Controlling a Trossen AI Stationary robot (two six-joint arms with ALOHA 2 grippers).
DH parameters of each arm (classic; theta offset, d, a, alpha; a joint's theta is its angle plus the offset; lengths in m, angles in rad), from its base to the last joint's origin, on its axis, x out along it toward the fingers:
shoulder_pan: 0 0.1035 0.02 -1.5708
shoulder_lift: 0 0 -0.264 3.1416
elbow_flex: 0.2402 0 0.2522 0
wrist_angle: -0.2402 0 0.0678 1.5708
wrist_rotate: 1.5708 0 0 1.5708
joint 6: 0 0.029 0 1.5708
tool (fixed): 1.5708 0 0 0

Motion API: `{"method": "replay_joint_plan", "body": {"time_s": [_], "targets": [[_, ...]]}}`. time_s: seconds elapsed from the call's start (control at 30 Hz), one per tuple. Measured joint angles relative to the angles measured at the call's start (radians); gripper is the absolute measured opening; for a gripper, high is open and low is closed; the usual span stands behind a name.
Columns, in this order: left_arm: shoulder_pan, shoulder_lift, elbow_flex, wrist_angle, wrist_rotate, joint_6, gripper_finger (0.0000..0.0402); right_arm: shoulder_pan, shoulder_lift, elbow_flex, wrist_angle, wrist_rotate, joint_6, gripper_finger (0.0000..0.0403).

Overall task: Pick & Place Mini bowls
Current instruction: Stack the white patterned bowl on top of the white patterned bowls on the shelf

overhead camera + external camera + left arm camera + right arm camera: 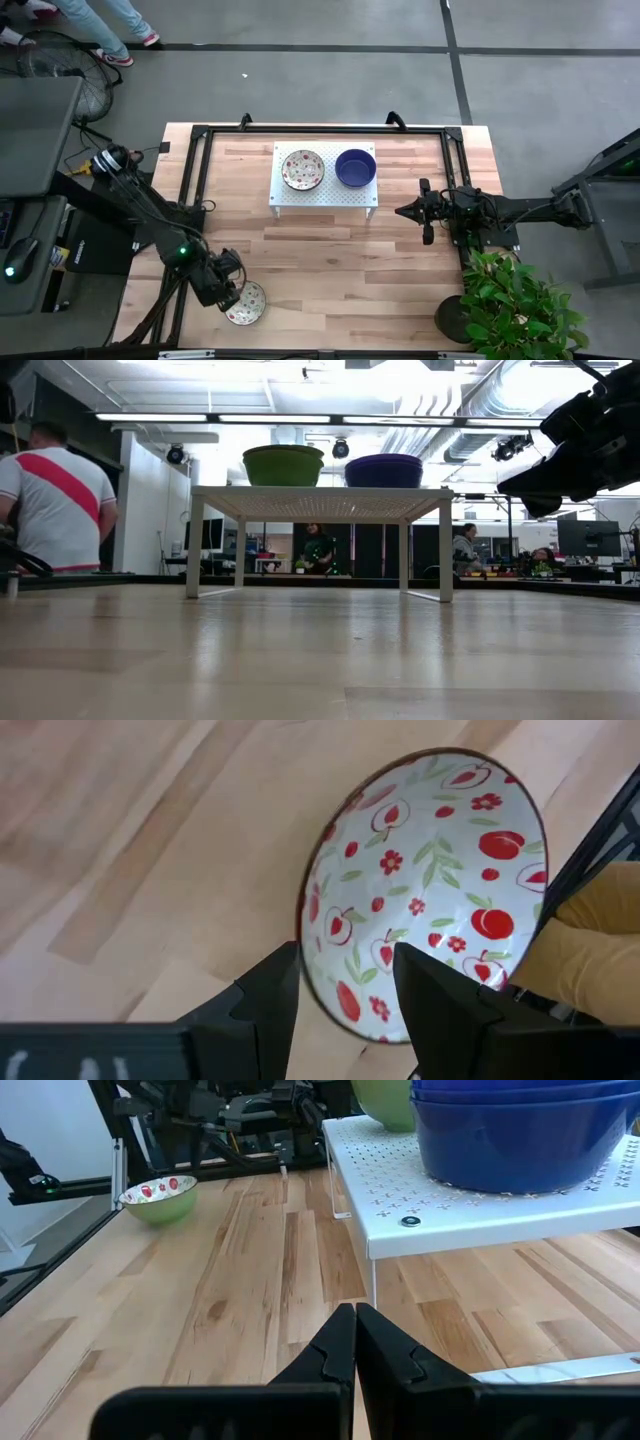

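A cream mini bowl with red fruit and flowers inside and a green outside stands on its base on the wood near the table's near left corner. My left gripper is open just above it, tipped steeply down. One finger stands outside the bowl's rim and the other over its inside. A second patterned bowl and stacked blue bowls rest on the white perforated rack. My right gripper waits shut at the right, right of the rack.
A black frame runs along the table's left, far and right edges. A potted plant stands at the near right corner. Bare wood lies between the rack and the near edge. People show in the room beyond.
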Motion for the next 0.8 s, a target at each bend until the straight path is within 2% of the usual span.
{"method": "replay_joint_plan", "body": {"time_s": [0.3,0.6,0.8], "targets": [[0.0,0.086,0.0,0.031,0.045,-0.017,0.0161,0.0,0.0,0.0,0.0,0.0,0.0,0.0],[0.001,0.102,0.0,0.047,0.046,-0.027,0.0159,0.0,0.0,0.0,0.001,0.0,0.0,0.0],[0.001,0.102,0.0,0.047,0.05,-0.027,0.0108,0.0,0.0,0.0,0.002,0.0,0.0,0.0]]}}
